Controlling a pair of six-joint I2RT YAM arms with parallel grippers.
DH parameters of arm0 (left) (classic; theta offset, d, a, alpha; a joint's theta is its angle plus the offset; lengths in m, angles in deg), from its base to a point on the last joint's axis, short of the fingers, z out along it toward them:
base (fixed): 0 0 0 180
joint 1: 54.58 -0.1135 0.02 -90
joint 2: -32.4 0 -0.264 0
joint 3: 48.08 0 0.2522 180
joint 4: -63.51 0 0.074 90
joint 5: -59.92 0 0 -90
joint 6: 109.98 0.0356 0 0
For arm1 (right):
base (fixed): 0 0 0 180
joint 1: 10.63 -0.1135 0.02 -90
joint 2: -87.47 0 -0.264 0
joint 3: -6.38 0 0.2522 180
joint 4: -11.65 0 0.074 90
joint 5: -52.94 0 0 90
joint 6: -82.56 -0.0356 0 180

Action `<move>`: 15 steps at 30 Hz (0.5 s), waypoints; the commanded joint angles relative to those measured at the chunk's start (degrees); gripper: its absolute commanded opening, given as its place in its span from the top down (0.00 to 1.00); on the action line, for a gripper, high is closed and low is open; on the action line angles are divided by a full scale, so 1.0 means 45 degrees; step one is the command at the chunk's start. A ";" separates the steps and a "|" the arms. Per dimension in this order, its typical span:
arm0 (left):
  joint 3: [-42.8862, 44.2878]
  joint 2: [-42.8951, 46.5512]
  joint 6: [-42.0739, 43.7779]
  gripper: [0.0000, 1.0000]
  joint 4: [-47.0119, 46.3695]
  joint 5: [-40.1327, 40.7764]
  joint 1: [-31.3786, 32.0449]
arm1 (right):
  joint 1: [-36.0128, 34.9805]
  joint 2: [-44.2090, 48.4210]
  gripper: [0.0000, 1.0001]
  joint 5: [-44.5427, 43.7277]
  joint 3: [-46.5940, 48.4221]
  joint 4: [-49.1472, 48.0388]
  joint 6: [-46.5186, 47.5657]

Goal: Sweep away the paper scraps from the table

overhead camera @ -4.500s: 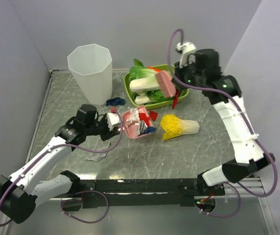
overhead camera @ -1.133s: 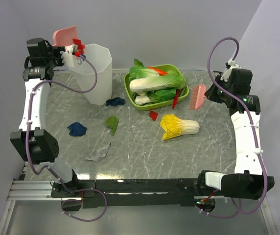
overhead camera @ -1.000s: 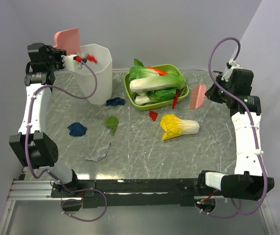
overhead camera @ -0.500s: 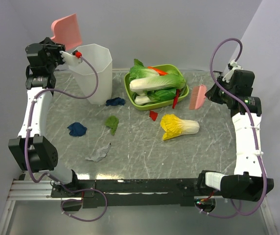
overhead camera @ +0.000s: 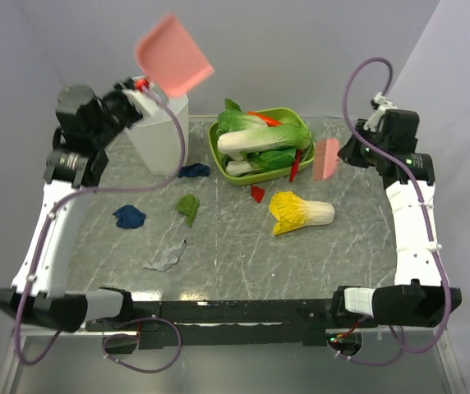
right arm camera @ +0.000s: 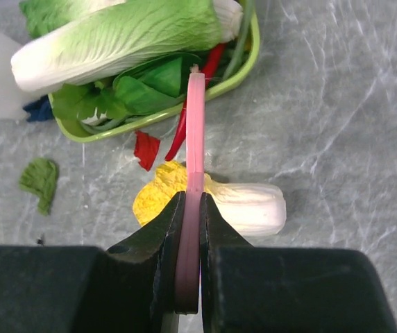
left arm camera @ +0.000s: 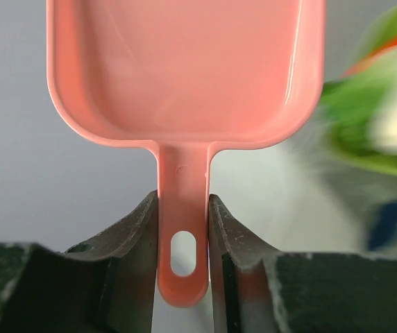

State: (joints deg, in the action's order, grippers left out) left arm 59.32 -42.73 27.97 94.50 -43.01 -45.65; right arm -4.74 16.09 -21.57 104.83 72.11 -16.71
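- High at the far left, the left claw [left arm camera: 182, 208] is clamped on the handle of the pink dustpan [overhead camera: 173, 64]. It holds the pan above the white bin [overhead camera: 163, 131], a height that suits tipping. The pan's inside looks bare.
- At the far right, the right claw [right arm camera: 189, 208] pinches the pink brush [overhead camera: 327, 158]. The brush hangs clear of the tabletop [overhead camera: 243, 246] beside the green tray [overhead camera: 215, 141], already moving back toward the tray and the scraps.
- The paper scraps lie loose on the tabletop:
  - a dark blue scrap [overhead camera: 194, 171] just near the bin;
  - a green scrap [overhead camera: 188, 205] and a second blue scrap [overhead camera: 128, 217] left of centre;
  - a white-grey scrap [overhead camera: 165, 258] nearer the bases;
  - a red scrap [overhead camera: 256, 194] between the tray and the yellow toy cabbage [overhead camera: 301, 212], a tight spot for sweeping.
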 commanded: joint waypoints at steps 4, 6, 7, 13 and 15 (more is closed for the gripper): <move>-0.2603 0.2086 -0.3460 0.99 0.3707 -0.3688 0.1765 | -0.4292 0.0157 1.00 -0.1194 0.0949 -0.0924 0.4805; -0.3112 0.2572 -0.5627 0.99 0.3651 -0.3904 0.1766 | -0.4978 0.0449 1.00 -0.1041 0.0519 -0.1099 0.5574; -0.3772 0.2807 -0.6350 0.99 0.3535 -0.4059 0.1766 | -0.5580 0.0605 1.00 -0.1000 -0.0102 -0.1216 0.6293; -0.4951 0.4313 -0.8447 0.99 0.2401 -0.1858 0.1688 | -0.7479 0.1330 1.00 -0.1253 -0.2253 -0.2115 0.8797; -0.4873 0.4430 -0.8447 0.99 0.2031 -0.0841 0.1630 | -0.8123 0.0999 1.00 -0.1234 -0.2334 -0.1844 0.9692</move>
State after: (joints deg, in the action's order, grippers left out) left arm 35.59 -26.47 -3.51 109.52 -54.18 -37.71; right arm -37.48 20.77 -25.83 95.76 66.75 15.70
